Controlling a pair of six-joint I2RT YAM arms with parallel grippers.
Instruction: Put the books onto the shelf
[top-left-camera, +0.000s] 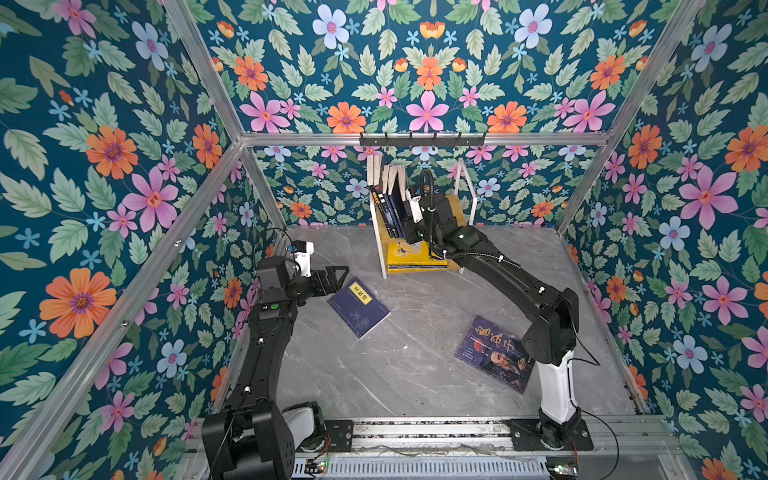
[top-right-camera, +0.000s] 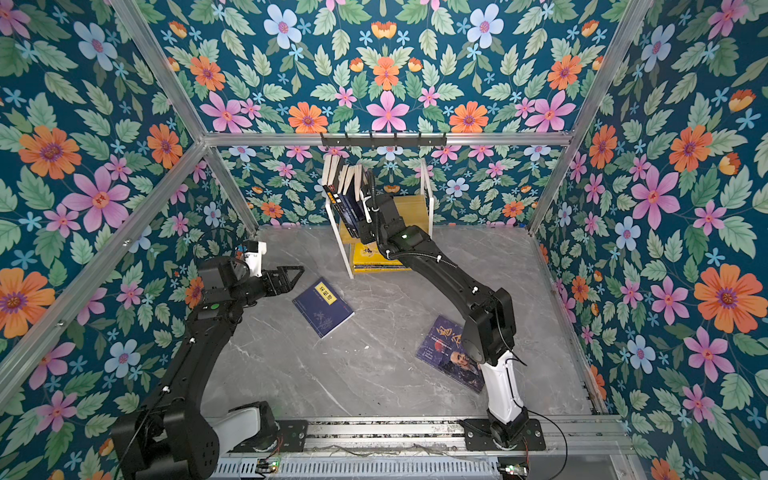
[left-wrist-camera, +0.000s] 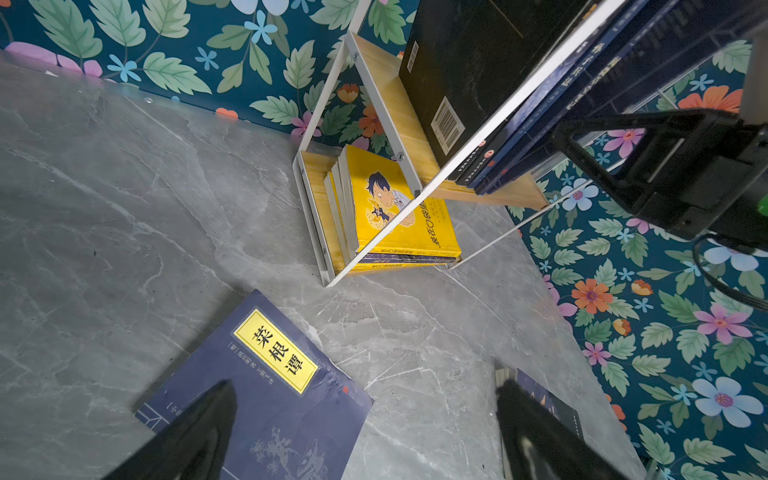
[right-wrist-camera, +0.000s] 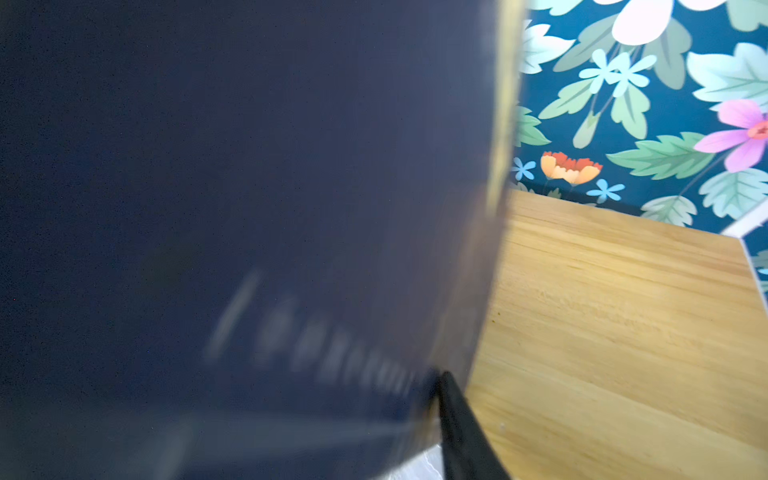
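The left gripper (top-left-camera: 334, 276) is hanging wide open and empty by the navy book (top-left-camera: 358, 306) lying flat on the table (top-left-camera: 415, 365). On the shelf (top-left-camera: 454, 206), upright books (top-left-camera: 390, 195) are leaning up top and yellow books (top-left-camera: 409, 251) are lying below. The right gripper (top-left-camera: 411, 203) is sitting against the upright books, its fingertips hidden and the wrist view blurred, so I cannot tell its opening or hold. The bearded-man book (top-left-camera: 494, 353) is lying on the table, partly hidden by the right arm (top-left-camera: 498, 274).

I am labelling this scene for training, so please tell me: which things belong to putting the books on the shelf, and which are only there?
Belong to the job: navy book with yellow label and book with bearded man, both flat on the table; the shelf; books standing on its upper board; yellow books on its lower board.
Only there: black hook rail; floral wallpaper.
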